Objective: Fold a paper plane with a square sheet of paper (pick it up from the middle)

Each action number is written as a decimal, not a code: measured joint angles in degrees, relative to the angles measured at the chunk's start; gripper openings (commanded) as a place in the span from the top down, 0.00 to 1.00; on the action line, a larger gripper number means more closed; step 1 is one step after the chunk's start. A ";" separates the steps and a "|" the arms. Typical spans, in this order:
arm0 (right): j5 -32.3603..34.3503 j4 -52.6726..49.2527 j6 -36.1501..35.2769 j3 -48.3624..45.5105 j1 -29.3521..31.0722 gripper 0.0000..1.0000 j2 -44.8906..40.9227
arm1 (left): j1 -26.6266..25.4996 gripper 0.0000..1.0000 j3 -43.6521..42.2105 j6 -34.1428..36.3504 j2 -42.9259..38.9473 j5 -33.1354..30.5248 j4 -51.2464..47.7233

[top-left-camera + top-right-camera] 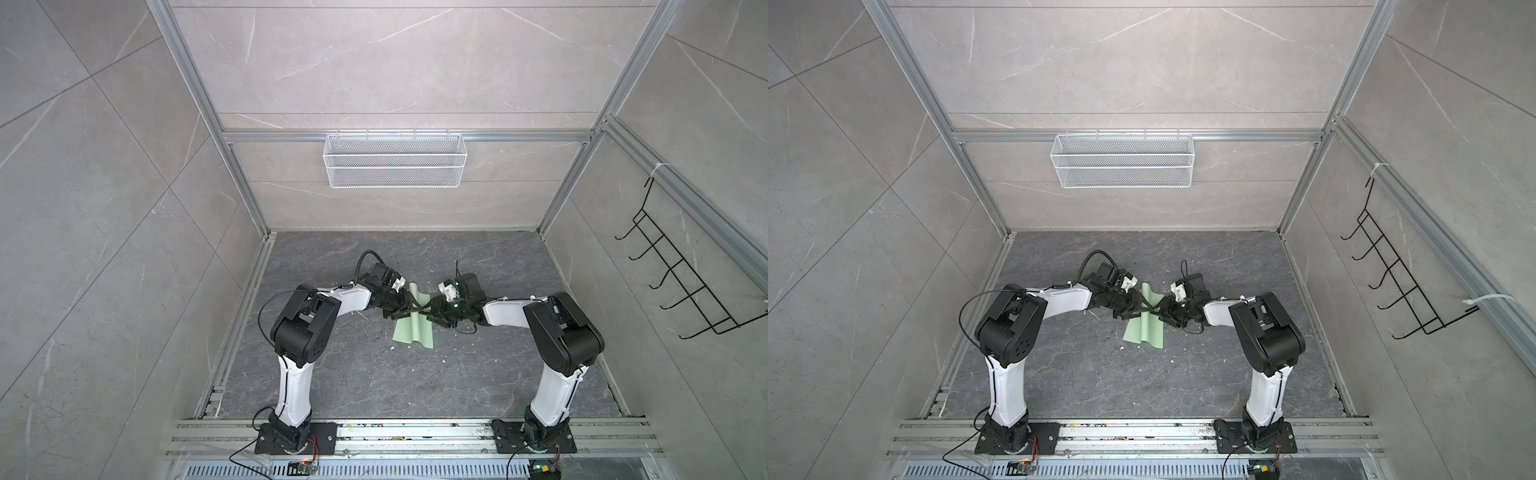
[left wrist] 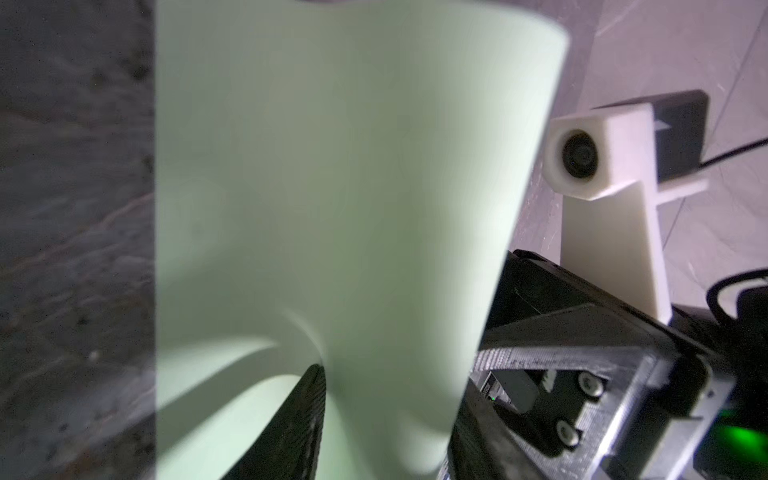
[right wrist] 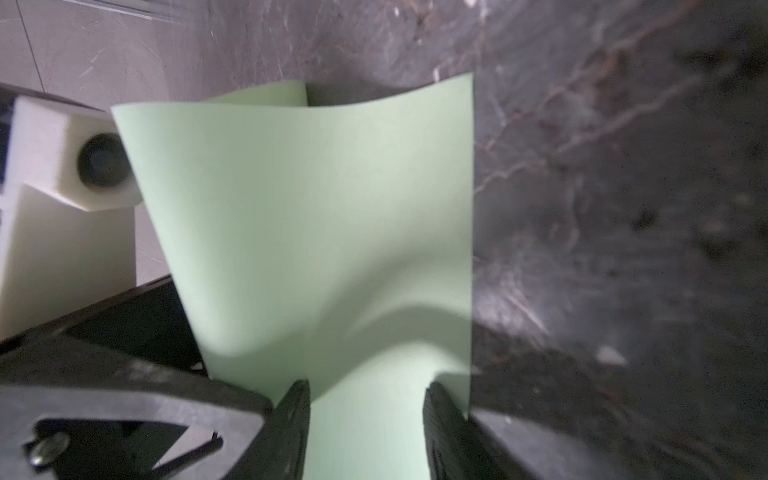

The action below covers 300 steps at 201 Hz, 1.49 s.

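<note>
On back rail: white mesh basket [image 1: 394,166]; green sheet [image 1: 415,334] buckled over tabletop [image 1: 415,386].

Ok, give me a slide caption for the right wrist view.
Green sheet bows up between the fingers of the right gripper, dark table behind.

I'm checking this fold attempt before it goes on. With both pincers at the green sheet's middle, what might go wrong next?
1. The square sheet of paper bulges in a curved ridge rather than lying flat; a pinch there may set a crooked crease.
2. The left pincer and right pincer nearly meet over its middle, so they may collide.
3. The right pincer's fingers stand apart around the paper, so it might slip if lifted.
</note>
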 measured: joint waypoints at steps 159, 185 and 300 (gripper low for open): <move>-14.86 14.95 2.16 -5.11 -5.64 0.41 -8.00 | 5.97 0.61 -8.98 -12.87 -5.92 17.16 27.23; -15.93 15.58 2.32 -4.72 -5.64 0.49 -7.93 | 5.97 0.61 -8.96 -12.35 -5.90 18.43 26.12; -15.98 16.55 0.87 -4.44 -5.42 0.92 -7.52 | 6.47 0.56 -8.28 -6.91 -5.27 19.08 16.79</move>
